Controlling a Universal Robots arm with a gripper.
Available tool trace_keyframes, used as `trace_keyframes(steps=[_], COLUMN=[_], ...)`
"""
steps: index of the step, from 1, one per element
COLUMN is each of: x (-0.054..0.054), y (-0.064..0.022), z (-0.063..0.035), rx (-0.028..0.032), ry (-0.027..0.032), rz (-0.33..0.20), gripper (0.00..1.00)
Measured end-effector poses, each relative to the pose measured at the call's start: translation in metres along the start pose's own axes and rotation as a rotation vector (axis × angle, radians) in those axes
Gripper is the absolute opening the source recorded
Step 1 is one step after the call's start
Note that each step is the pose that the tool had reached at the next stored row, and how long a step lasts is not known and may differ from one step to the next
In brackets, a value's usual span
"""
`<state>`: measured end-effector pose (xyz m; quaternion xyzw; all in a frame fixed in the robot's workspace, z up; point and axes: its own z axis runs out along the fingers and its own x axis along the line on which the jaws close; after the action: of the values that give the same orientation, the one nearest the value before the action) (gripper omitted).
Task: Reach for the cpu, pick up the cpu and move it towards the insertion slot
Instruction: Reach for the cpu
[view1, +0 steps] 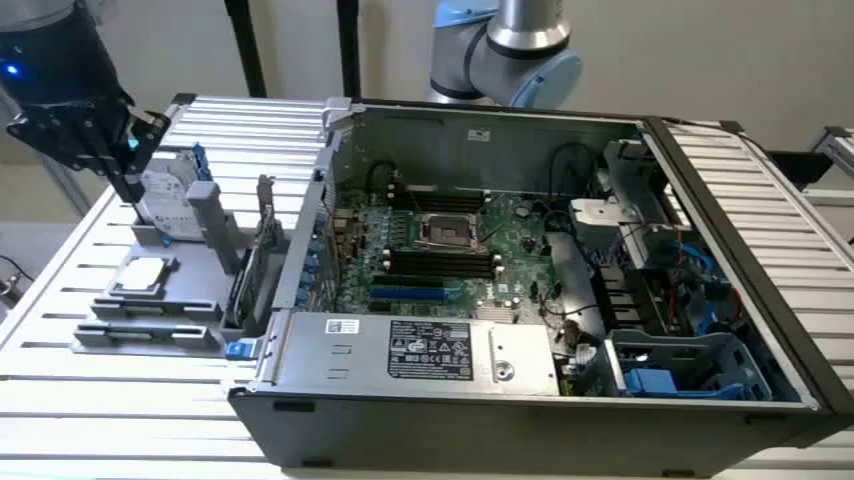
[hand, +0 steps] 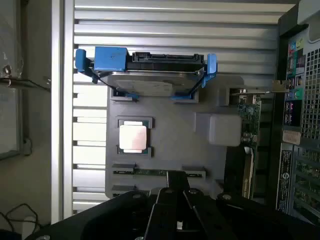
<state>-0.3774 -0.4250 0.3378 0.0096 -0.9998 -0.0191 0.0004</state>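
Your hand (view1: 130, 188) hangs closed and empty near the hard drive (view1: 170, 192); the cpu (view1: 144, 276) lies apart, untouched.

The dark body of the gripper (hand: 176, 205) hides the near end of the grey tray (hand: 175, 137) beneath it, the computer case (hand: 300, 160) beside the tool is cut off at the picture's edge, and the label on the hard drive (view1: 171, 198) close behind the tool is too small to read.

The cpu (view1: 144, 275) on a tray (view1: 195, 291), exterior view's left of case (view1: 534, 412); insertion slot (view1: 450, 232) inside.
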Motion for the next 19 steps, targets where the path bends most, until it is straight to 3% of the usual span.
trace_keyframes(steps=[13,16,19], x=[0.000,0.003,0.013], y=[0.0005,0.0064,0.0137], z=[0.0000,0.0004,0.0014], rx=[0.0000,0.0001,0.0004], ry=[0.0001,0.0000,0.0000], rz=[0.000,0.000,0.000], gripper=[0.11,0.11,0.11])
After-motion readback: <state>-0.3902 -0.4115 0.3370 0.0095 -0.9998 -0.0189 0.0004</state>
